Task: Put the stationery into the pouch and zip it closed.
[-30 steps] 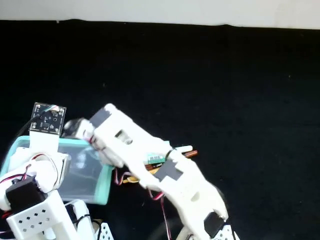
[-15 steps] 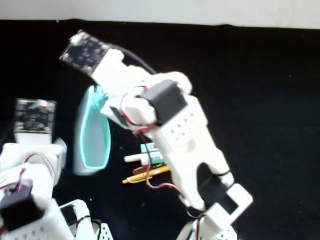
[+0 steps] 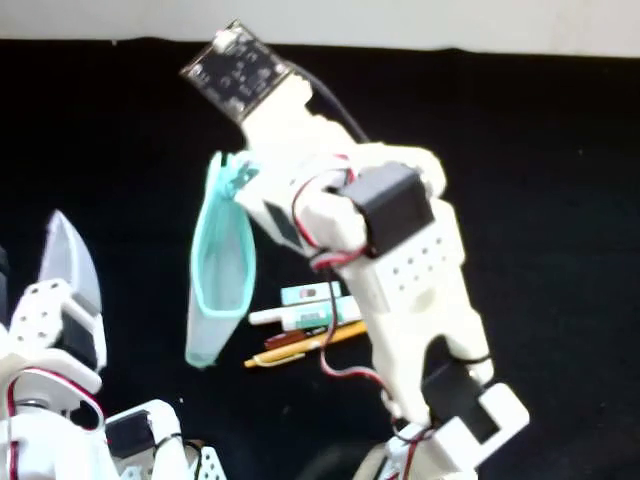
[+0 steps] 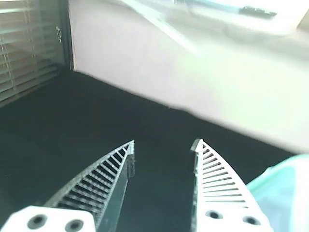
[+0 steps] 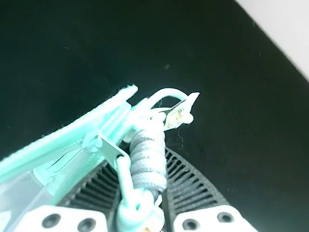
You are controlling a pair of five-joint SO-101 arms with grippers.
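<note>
Black cloth-covered table point(image 3: 540, 200), right gripper point(image 3: 262, 190) clamped on the top end of a hanging translucent teal zip pouch point(image 3: 222, 275), left gripper point(image 4: 163, 147) parted and empty, high view shows loose pens and pencil point(image 3: 305, 322) on the cloth just beside the pouch, right wrist view shows grey cord zipper pull point(image 5: 147, 162) between its fingers.

This looks like a small robotics lab or maker's bench set up in an ordinary room rather than a home or a shop. A black cloth covers the worktop point(image 3: 560, 150) right to its far edge, where a plain pale wall point(image 3: 420, 20) begins. Two white arms stand at the near side, the right arm point(image 3: 410, 280) and the left arm point(image 3: 50, 400). Both are built of printed plastic shells with screw holes, loose red and black wires point(image 3: 322, 205) and a bare circuit board point(image 3: 238, 75) out in the open. The left gripper point(image 4: 163, 146) has ribbed, lattice-like printed fingers point(image 4: 215, 179). Slatted window blinds point(image 4: 24, 53) hang at the far left.
</note>
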